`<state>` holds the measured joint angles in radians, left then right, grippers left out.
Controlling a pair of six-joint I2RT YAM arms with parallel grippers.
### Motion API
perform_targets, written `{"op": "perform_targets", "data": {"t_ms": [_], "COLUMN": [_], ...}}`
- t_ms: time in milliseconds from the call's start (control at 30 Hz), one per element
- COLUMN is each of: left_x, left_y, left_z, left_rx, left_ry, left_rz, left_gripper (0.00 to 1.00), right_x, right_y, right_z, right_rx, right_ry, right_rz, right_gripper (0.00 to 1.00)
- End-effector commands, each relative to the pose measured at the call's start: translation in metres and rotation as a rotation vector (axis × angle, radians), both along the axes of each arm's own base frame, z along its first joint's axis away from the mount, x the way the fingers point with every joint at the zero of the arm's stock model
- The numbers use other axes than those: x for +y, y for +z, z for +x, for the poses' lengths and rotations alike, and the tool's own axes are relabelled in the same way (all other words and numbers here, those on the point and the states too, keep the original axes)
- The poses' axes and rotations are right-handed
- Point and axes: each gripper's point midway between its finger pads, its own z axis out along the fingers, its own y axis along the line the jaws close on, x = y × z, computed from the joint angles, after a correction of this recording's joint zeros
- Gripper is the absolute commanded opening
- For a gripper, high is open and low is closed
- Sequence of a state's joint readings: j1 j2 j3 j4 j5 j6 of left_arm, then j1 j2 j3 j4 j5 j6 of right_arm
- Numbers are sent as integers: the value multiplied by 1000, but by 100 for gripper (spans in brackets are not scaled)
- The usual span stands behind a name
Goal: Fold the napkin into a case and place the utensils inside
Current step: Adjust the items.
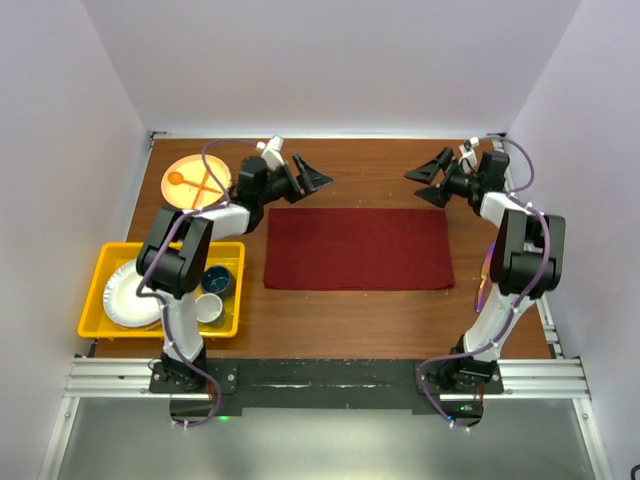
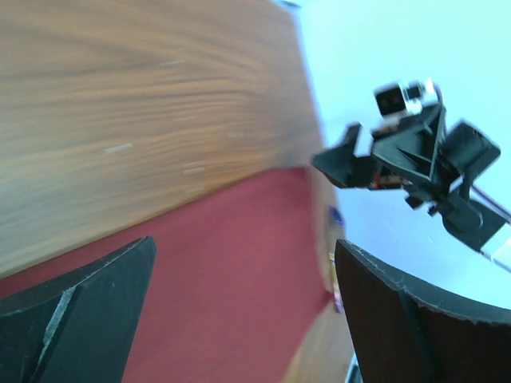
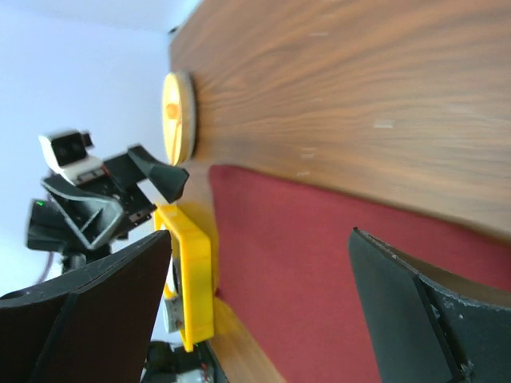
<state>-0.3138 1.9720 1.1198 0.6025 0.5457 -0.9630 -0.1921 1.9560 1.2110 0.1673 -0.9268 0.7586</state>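
The maroon napkin lies flat as a wide rectangle in the middle of the wooden table; no case is folded. My left gripper hovers open above the bare wood just beyond the napkin's far left corner, with cloth showing between its fingers. Mirroring it, my right gripper hangs open past the far right corner, also empty over the wood. The utensils appear as a blurred purple-blue streak just off the napkin's right edge.
An orange plate with an orange spoon and fork sits at the far left. A yellow tray at the near left holds a white plate, a blue cup and a white cup. White walls enclose the table.
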Motion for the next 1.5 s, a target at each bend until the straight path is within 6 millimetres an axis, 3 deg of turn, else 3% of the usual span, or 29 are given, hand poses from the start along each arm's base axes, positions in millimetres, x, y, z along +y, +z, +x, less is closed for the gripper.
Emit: {"op": "perform_targets", "data": {"t_ms": [0,33,167,233,333,533,733,967,1300,1467], "left_x": [-59,-79,-136,-165,-191,-215,-215,-199,-146,-125], "left_y": [51,41,35,30,20,-5,-43,-67,-60,-56], "left_z": [-20,-27,-31,-32,-24,-2,6,16,47,47], "left_rx": [-142,-123,-100,-103,-74,-49,49,147,169,156], "left_ry": [-99,-126,-152,-170,-154,-79,-13,47,126,121], "left_rz": [-37,-47,-134,-154,-196,-216,-222,-234,-241,-245], "left_gripper": [100,100,100,100,100,100,100,100,100,100], "right_x": [3,3,-3,-7,-9,-20,-29,-42,-55,-54], "right_y": [22,24,6,-10,-31,-69,-100,-125,-141,-143], "right_z": [-11,-13,-15,-14,-15,-14,-18,-24,-31,-33], "right_rx": [-49,-58,-36,6,43,124,209,291,349,354], "right_ry": [-19,-20,-27,-46,-49,-91,-99,-109,-114,-103], "right_rz": [-123,-138,-255,-281,-347,-415,-479,-557,-636,-639], "right_gripper": [95,94,80,69,60,48,45,45,41,40]}}
